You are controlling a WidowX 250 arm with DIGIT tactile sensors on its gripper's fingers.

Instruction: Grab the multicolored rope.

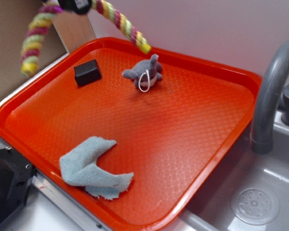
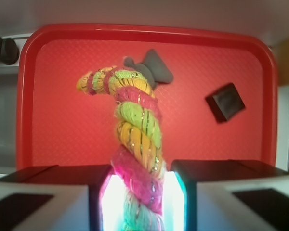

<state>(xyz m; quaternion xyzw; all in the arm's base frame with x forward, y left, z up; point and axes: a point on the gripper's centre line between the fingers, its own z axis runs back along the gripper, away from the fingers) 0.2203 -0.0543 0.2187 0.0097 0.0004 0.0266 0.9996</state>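
Observation:
The multicolored rope, twisted from yellow, pale green and magenta strands, hangs in the air above the far left corner of the orange tray. Both of its ends droop down, one to the left and one over the tray's back rim. My gripper shows only as a dark part at the top edge, holding the rope's middle. In the wrist view the rope runs up between my two jaws, and my gripper is shut on it, high over the tray.
On the tray lie a black block, a grey plush toy with a white loop, and a light blue cloth. A grey faucet and sink basin stand to the right. A brown board rises at the back left.

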